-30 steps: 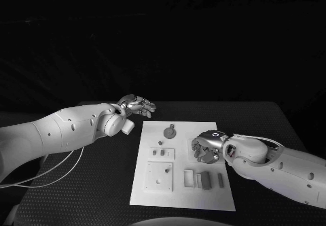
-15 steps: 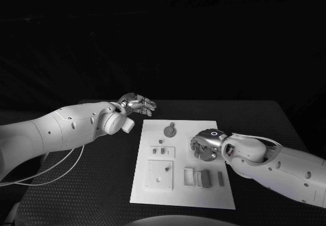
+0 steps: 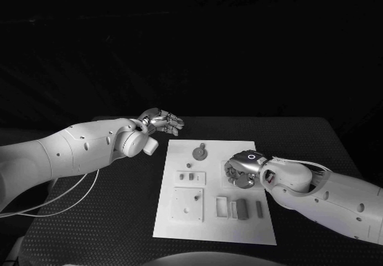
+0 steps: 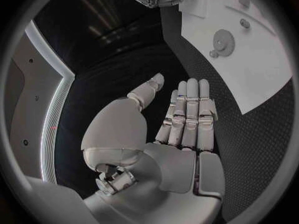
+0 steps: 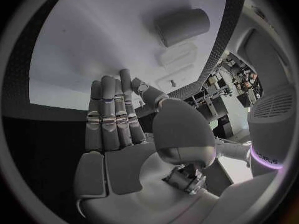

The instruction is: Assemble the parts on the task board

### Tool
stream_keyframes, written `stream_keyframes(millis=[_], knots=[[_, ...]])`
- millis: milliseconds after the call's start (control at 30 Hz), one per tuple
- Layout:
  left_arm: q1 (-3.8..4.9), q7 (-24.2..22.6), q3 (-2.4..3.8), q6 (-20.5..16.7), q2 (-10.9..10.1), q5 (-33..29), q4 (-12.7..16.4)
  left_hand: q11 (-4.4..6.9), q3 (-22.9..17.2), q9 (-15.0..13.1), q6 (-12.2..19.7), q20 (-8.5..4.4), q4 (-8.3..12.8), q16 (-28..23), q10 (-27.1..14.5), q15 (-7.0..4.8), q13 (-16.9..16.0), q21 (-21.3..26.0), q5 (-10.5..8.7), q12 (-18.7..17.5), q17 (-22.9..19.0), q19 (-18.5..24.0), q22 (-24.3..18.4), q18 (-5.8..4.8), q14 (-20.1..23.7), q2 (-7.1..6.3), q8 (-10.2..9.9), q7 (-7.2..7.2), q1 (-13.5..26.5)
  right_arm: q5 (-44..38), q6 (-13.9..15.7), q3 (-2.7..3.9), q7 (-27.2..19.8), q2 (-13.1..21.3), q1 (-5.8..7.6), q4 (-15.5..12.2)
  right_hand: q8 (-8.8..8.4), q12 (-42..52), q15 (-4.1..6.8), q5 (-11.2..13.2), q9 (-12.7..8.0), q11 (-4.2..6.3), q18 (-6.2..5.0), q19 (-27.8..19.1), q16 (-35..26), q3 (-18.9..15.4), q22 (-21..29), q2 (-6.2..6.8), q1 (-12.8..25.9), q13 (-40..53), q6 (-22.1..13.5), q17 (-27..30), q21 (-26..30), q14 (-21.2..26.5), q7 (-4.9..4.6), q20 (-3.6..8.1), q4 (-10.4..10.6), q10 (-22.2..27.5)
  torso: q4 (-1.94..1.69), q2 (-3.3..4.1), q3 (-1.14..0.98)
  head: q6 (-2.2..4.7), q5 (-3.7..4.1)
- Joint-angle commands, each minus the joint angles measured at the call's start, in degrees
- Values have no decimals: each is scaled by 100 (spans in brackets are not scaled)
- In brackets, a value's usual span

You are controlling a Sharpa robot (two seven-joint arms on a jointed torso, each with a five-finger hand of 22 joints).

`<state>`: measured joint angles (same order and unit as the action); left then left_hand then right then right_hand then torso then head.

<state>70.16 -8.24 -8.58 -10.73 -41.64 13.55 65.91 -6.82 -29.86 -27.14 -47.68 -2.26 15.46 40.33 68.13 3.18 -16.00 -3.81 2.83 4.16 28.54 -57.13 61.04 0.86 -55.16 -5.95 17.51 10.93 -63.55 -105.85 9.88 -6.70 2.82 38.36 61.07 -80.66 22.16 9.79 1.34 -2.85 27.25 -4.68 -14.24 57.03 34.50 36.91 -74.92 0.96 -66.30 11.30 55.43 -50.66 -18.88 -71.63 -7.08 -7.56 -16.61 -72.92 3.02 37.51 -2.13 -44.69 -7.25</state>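
We are seeing the black desk [image 3: 104, 221] carrying the white task board [image 3: 185, 230] at its middle. The left arm [image 3: 72, 149] is reaching in across the desk's near-left area, and the right arm [image 3: 327, 197] is lying over the board's right edge.

The left hand [image 3: 162, 122] is hovering above the bare desk just beyond the board's far-left corner; in its wrist view the fingers [image 4: 187, 112] are lying straight and side by side, thumb apart, holding nothing. The right hand [image 3: 242, 170] is hanging over the board's right half, palm toward the board; its wrist view is showing the fingers [image 5: 109, 114] extended together, empty, above the white plate.

On the board, a round gear-like part [image 3: 200, 152] is lying near the far end, with a small peg [image 3: 189, 165] just beside it. Nearer the robot, a grey block [image 3: 241, 210] and a slim bar [image 3: 258, 209] are lying side by side, close to the right hand.
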Motion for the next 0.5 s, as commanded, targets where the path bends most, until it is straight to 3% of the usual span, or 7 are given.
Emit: stream_keyframes(millis=[33,267,500], knots=[[7,-58,3,78,9,-36,9,17,22,9,4,9,-12,-32,-16,30,6,-13,18,-1,11,-8,-7,38,-13,14,36,-13,66,-188,69,-7,5,1,-13,-28,27,24,57,-3,22,88,-76,35,42,-11,-140,-44,-80,18,48,-4,-38,2,1,19,-21,-122,1,-1,1,0,-3],[7,-61,3,77,17,-36,0,17,21,10,6,8,-12,-34,-16,30,6,-13,19,-1,13,-8,-9,38,-13,18,37,-13,64,-121,239,8,-3,81,-10,-247,36,31,71,-3,46,101,-76,64,68,-9,-139,-44,-110,42,71,-9,-65,-23,11,32,-21,-147,2,-2,0,5,-13],[7,-59,3,80,28,-37,-14,17,20,11,7,8,-13,-37,-17,30,7,-13,19,-1,17,-8,-11,38,-13,21,38,-12,63,87,293,294,7,178,111,-634,37,32,75,-3,55,103,-76,77,76,-9,-138,-47,-115,51,75,-9,-75,-33,12,36,-18,-153,2,-2,5,10,-46]])
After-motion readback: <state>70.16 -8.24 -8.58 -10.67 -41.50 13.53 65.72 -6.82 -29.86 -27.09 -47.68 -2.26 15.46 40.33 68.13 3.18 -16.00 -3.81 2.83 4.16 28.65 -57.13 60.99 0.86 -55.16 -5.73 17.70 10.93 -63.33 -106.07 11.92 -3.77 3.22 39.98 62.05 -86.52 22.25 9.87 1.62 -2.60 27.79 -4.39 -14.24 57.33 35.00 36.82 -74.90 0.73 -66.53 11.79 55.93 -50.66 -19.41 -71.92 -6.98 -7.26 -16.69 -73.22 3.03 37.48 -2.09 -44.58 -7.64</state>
